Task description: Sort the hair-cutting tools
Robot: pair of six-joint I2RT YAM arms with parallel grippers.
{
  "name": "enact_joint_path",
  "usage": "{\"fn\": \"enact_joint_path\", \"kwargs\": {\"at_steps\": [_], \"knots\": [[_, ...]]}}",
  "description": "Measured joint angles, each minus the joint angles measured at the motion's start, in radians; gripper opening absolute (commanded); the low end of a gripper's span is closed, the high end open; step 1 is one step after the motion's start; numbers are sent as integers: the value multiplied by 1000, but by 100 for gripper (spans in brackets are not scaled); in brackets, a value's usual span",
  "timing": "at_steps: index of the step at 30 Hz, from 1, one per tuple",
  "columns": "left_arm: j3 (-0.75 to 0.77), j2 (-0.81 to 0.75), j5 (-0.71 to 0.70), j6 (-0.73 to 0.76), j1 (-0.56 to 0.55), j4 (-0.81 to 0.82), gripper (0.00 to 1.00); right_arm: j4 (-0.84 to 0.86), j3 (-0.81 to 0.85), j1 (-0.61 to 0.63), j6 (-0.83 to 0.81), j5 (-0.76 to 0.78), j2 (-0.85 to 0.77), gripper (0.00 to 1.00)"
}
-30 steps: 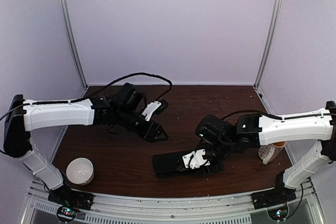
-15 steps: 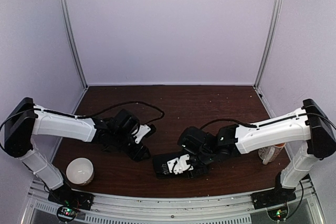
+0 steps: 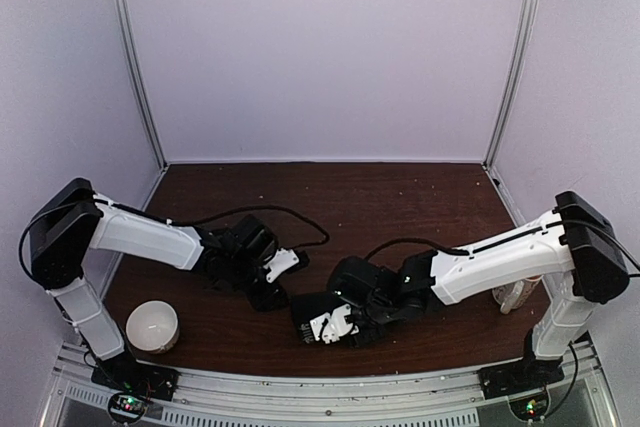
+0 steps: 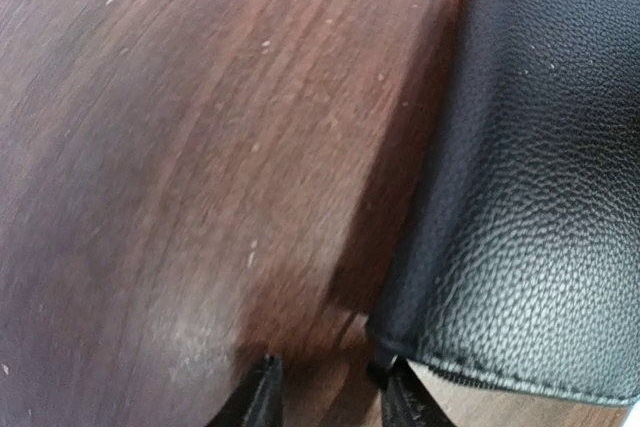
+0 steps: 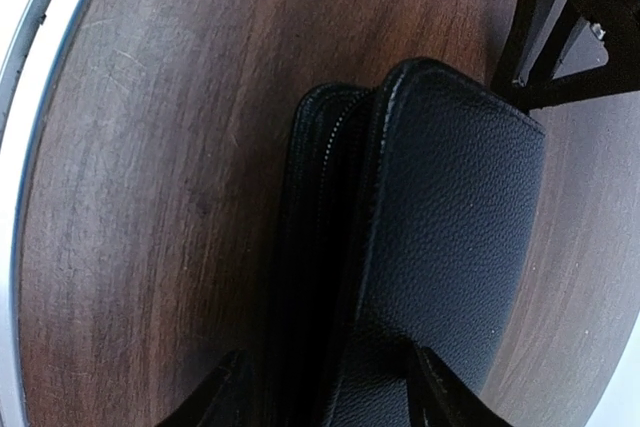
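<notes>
Dark wood table (image 3: pixel 400 197): scissors and clips unseen, probably inside black case (image 5: pixel 450 247); left gripper (image 4: pixel 328 397) fingers apart at its corner, right gripper (image 5: pixel 330 387) straddles it, grip unclear; expect thin, stiff, slippery steel, so take by loops.

Case (image 4: pixel 530 167) cropped at edge; left tool (image 4: pixel 330 397) tips cropped btm.

two white arms: the left arm (image 3: pixel 140 237) and the right arm (image 3: pixel 500 257). each arm has one gripper, so that makes two: the left gripper (image 4: pixel 330 402) and the right gripper (image 5: pixel 330 387). each gripper shows two fingers (image 5: pixel 225 387). one black case (image 3: pixel 308 313). one round white thing (image 3: pixel 152 325). one cup (image 3: pixel 515 297), i think, but the right arm hides most of it. one brown table (image 3: pixel 400 197).
</notes>
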Motion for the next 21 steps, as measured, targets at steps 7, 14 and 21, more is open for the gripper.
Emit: {"fn": "enact_joint_path", "kwargs": {"at_steps": [7, 14, 21], "knots": [[35, 47, 43, 40, 2, 18, 26, 14, 0, 0, -3, 15, 7, 52], [37, 61, 77, 51, 8, 45, 12, 26, 0, 1, -2, 24, 15, 53], [37, 66, 108, 51, 11, 50, 3, 20, 36, 16, 15, 58, 43, 54]]}}
